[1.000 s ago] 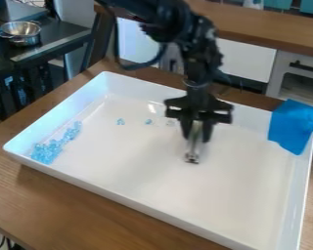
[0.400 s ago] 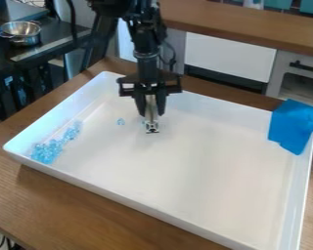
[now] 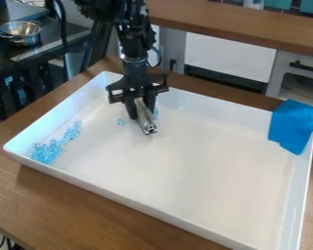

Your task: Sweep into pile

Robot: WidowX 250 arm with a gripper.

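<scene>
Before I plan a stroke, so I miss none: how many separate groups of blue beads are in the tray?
3: long pile by the tray's left wall, small cluster left of the hand, another cluster right of the metal bar. More may be hidden.

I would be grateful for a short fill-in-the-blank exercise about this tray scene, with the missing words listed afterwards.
The gripper holds a bar made of shiny ____.
The large tray is ____ in colour.
The larger cluster of beads lies toward the ____ side of the picture.
The sheet draped over the tray's rim is ____ in colour.

Missing words: metal; white; left; blue
</scene>
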